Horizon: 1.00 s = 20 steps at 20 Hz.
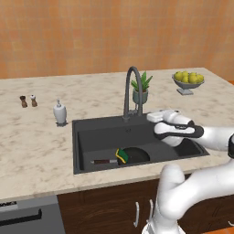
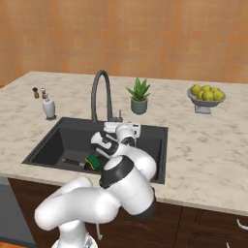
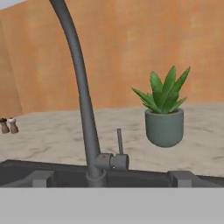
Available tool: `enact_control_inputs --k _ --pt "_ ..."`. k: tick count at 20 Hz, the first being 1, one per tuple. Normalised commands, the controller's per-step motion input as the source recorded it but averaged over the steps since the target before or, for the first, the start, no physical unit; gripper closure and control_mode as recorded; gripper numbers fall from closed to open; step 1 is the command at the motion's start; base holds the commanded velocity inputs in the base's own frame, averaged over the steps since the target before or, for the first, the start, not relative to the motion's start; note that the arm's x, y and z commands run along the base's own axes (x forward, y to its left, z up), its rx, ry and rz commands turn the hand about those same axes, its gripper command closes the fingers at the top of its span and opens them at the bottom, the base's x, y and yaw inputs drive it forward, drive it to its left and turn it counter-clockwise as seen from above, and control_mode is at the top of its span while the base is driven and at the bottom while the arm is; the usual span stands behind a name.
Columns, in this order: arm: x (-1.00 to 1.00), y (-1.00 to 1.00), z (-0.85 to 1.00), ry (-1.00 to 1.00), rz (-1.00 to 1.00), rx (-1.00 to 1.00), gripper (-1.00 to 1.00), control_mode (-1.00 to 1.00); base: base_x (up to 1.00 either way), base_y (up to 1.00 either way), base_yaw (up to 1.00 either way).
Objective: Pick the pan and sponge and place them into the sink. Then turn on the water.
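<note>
We see the pan [image 1: 133,156] lying on the floor of the sink [image 1: 91,137], toward its front, with its brown handle pointing left, and the green-and-yellow sponge [image 1: 121,156] resting on the pan's left rim beside where the handle joins. From the right base view the pan [image 2: 92,166] is mostly hidden behind the arm, with the sponge [image 2: 93,160] and the handle showing to the left of it. Our hand [image 1: 154,117] hangs over the right part of the basin, just in front of the arched faucet [image 1: 132,91], its jaws spread wide and holding nothing. The hand view looks straight at the faucet [image 3: 83,105], whose thin lever [image 3: 119,142] stands upright on the right of its base, and no stream falls from the spout. A potted plant [image 1: 141,89] stands on the tabletop [image 1: 36,141] just behind the faucet, a bowl of lemons [image 1: 188,81] farther right, and a soap dispenser [image 1: 60,113] and two small shakers [image 1: 28,101] to the left of the sink.
</note>
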Motion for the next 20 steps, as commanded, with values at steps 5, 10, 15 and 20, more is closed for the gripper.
enact_control_inputs --k 5,10,15,20 --pt "0.56 0.11 -0.38 0.0 0.08 0.0 -1.0 -1.0 0.0 0.0 0.0" --pt "0.43 0.04 -0.32 -0.08 0.01 0.0 -1.0 -1.0 0.0 0.0 0.0" --pt "0.4 0.0 -0.15 -0.1 0.0 0.0 -1.0 -1.0 0.0 0.0 0.0" --pt "0.26 0.0 -0.1 -0.01 0.0 0.0 -1.0 -1.0 0.0 0.0 0.0"
